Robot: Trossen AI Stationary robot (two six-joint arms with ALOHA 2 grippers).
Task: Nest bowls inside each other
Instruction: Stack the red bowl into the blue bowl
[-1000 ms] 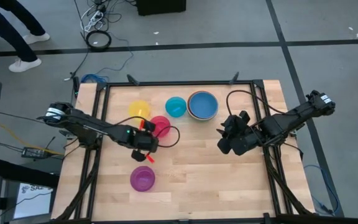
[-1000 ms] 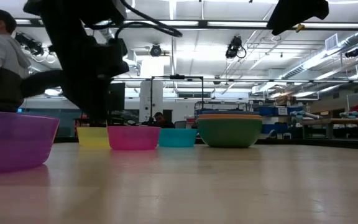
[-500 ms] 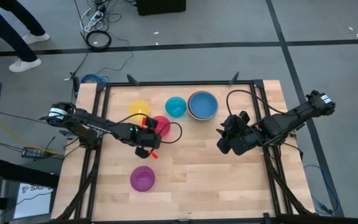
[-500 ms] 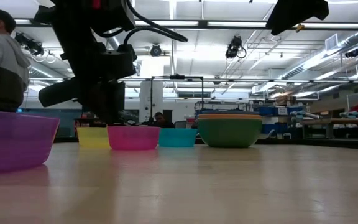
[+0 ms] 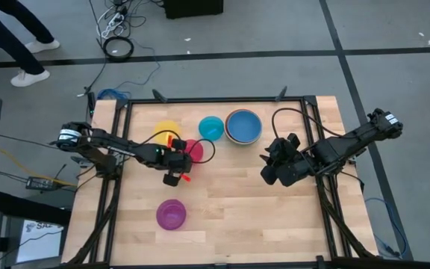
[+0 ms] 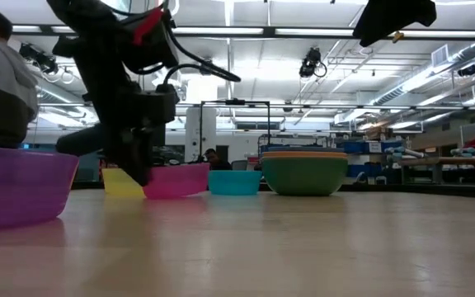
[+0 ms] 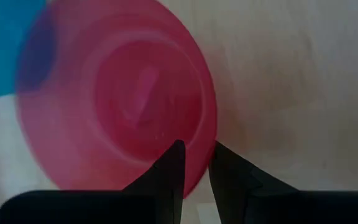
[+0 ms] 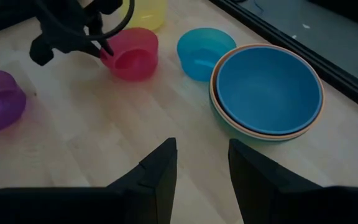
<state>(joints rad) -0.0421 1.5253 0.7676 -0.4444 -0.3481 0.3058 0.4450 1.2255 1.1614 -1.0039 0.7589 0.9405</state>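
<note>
The pink bowl (image 5: 194, 149) sits tipped between the yellow bowl (image 5: 166, 131) and the cyan bowl (image 5: 210, 128) at the table's far side. My left gripper (image 7: 196, 149) is down at the pink bowl's near rim and half closed, one finger inside the bowl and one outside. The blue bowl (image 8: 269, 90) is nested in a stack of larger bowls (image 5: 243, 126) at the far middle. The purple bowl (image 5: 171, 214) stands alone near the front left. My right gripper (image 8: 201, 149) hangs open and high over the table's right half, holding nothing. My left gripper straddles the pink bowl's rim (image 7: 209, 127) on its near side, coming slanting down from the near left. One finger is inside the hollow and one outside, with the jaws not closed on the wall. The bowl (image 6: 180, 181) is tipped, its right side raised.
The green bowl (image 6: 305, 175) at the bottom of the stack carries an orange-rimmed bowl above it. Bare wood lies across the table's middle and front right. A person shows beyond the table's left in the low view, and cables lie on the floor past the far edge.
My left gripper has moved from between the purple and pink bowls toward the far edge and down onto the pink bowl's near rim, with its finger gap unchanged. The pink bowl, level before, now sits tipped. The right arm has kept still.
</note>
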